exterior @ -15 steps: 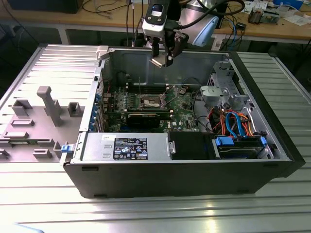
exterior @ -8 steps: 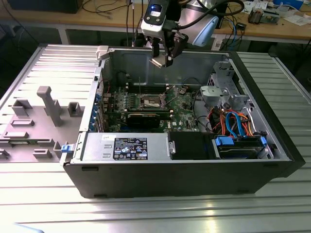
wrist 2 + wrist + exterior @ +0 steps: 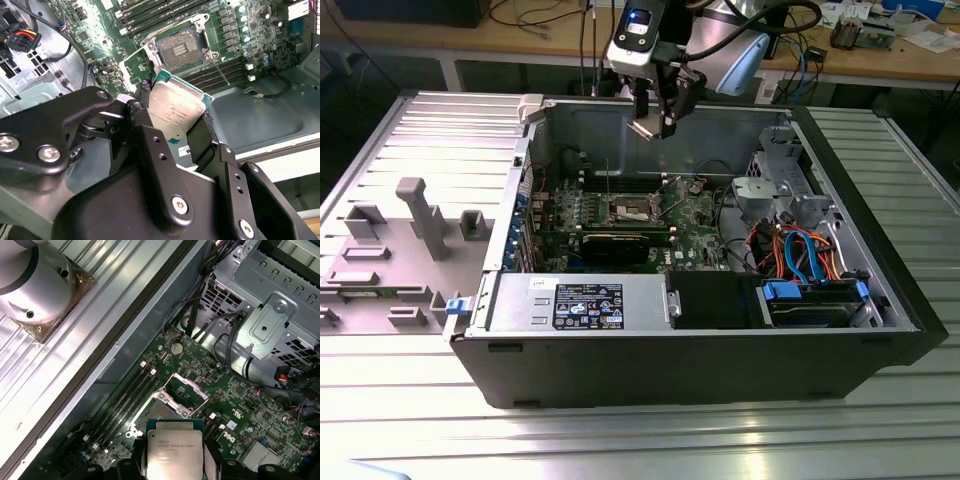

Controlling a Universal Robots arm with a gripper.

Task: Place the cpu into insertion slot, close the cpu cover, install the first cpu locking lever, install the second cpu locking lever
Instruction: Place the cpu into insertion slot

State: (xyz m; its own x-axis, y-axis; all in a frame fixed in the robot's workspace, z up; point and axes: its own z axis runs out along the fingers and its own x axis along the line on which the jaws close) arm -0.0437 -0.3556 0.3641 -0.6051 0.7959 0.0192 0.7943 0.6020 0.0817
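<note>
**CPU pinched above the open socket**

My end effector (image 3: 660, 125) hung over the far part of the open computer case (image 3: 670, 350), which lay on its side on the ribbed metal worktop (image 3: 620, 440). In both wrist views my black fingers (image 3: 145, 95) were pressed against opposite edges of the cpu (image 3: 175, 107), pinching it between them. The chip's dull silver top faced the cameras and its green rim showed at the edges. In the first wrist view the cpu (image 3: 174, 450) sat between my end effector's (image 3: 174, 462) tips, clear of the board.

The insertion slot (image 3: 177, 50) lay on the green motherboard (image 3: 700, 215), well below the chip, with its contact field bare. In the first wrist view the slot (image 3: 162, 414) showed just beyond the chip's far edge. The cpu cover (image 3: 174, 404) stood swung up off it, and the board showed through its window. A thin metal lever (image 3: 220, 70) slanted out beside the socket, across the long black memory slots (image 3: 225, 67).

In the exterior view, a grey moulded fixture (image 3: 420, 215) rested on the worktop at the exterior view's left of the case. Coloured cables (image 3: 800, 250) bunched inside the case towards the exterior view's right.
</note>
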